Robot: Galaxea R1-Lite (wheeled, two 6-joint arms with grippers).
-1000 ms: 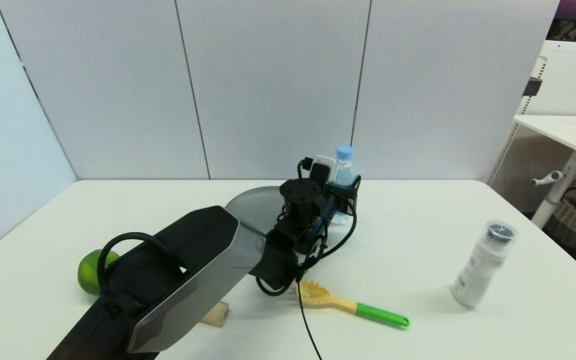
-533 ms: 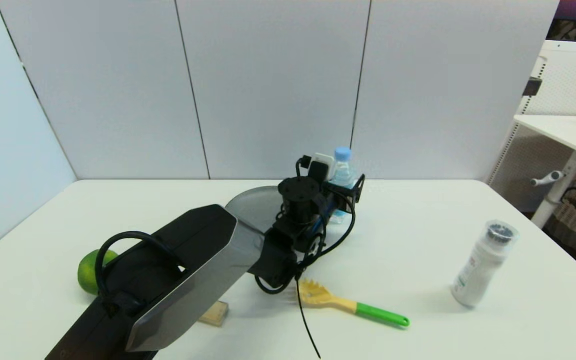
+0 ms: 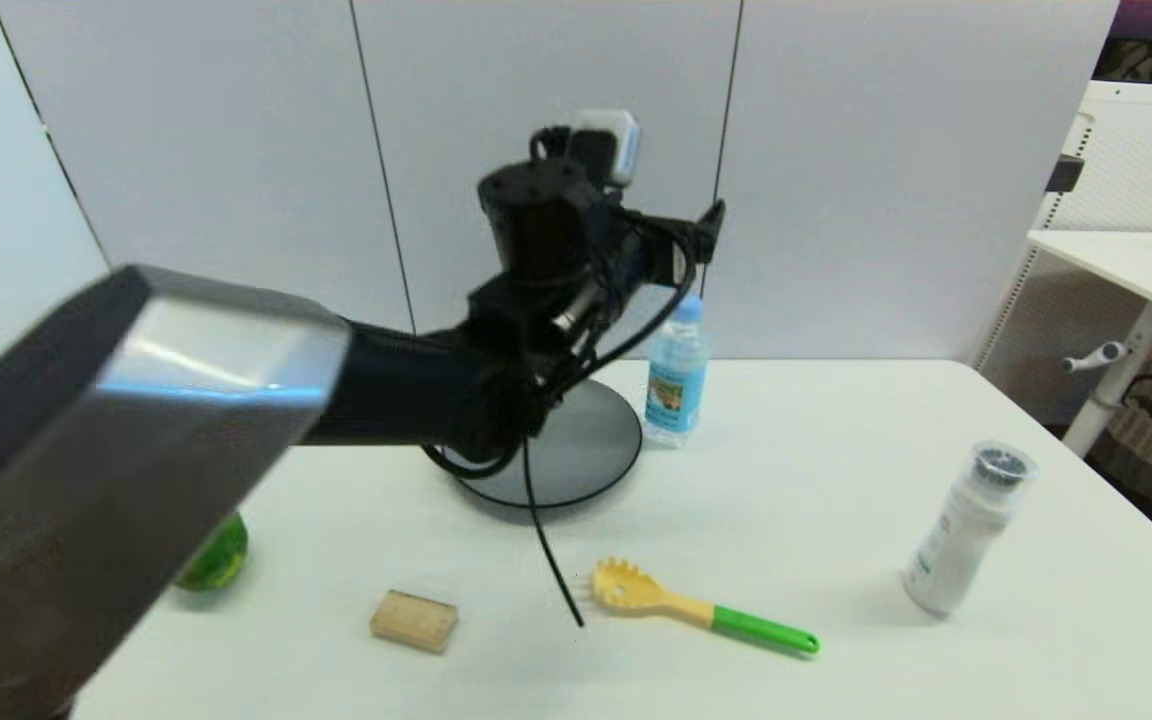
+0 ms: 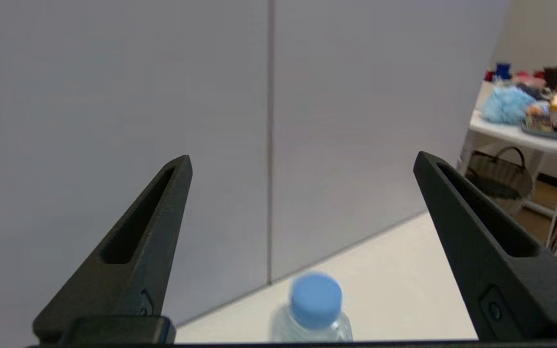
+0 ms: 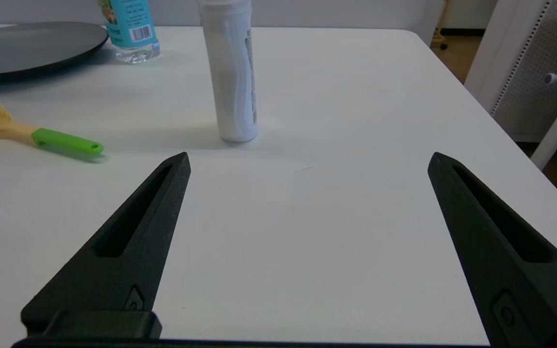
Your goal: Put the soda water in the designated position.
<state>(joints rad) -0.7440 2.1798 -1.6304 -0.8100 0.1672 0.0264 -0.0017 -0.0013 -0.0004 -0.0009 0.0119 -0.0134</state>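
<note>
The soda water, a small clear bottle with a light-blue cap and blue label, stands upright and alone on bare white tabletop just right of the dark plate. No mark shows the designated position. My left gripper hangs open high above the bottle and holds nothing. The left wrist view shows the blue cap of the soda water below the left gripper. My right gripper is open low over the table's right part, outside the head view. From there the soda water stands far off.
A round dark-grey plate lies left of the bottle. A white shaker stands at the right. A yellow pasta spoon with a green handle, a wooden block and a green fruit lie along the front.
My left gripper was around the bottle at table height; it has let go and risen well above it. The bottle stays standing beside the plate.
</note>
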